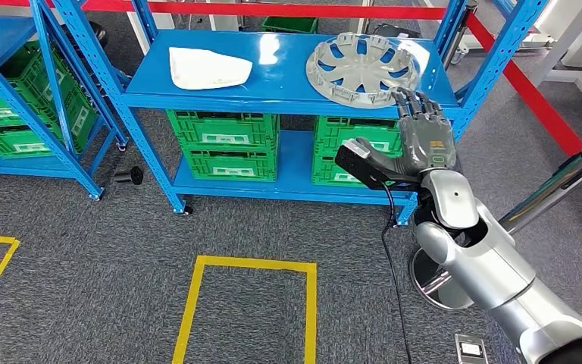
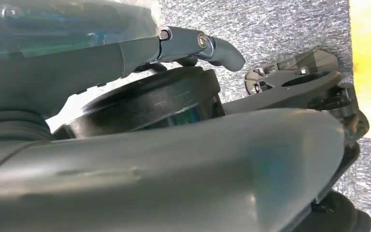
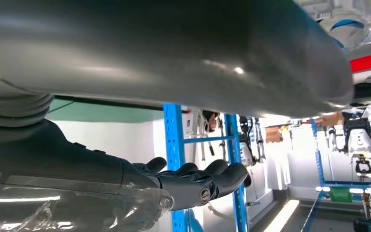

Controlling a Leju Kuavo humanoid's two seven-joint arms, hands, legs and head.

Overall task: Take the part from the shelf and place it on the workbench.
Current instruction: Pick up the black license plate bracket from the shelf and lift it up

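Observation:
The part is a silver wheel cover (image 1: 364, 68) lying flat on the right side of the blue shelf's top board (image 1: 280, 76). My right hand (image 1: 424, 136) is raised in front of that board, fingers stretched out and apart, holding nothing. Its fingertips (image 1: 415, 98) reach the cover's near rim; I cannot tell whether they touch it. In the right wrist view the cover's underside (image 3: 350, 19) shows beyond the thick thumb, with the dark fingers (image 3: 207, 181) spread straight. My left hand (image 2: 140, 48) hangs over the grey carpet, fingers extended and empty.
A white bag (image 1: 208, 67) lies on the left of the same board. Green crates (image 1: 223, 142) fill the lower shelf. A second blue rack (image 1: 15, 91) stands at the left. A red barrier (image 1: 527, 91) runs at the right; yellow tape (image 1: 250, 265) marks the floor.

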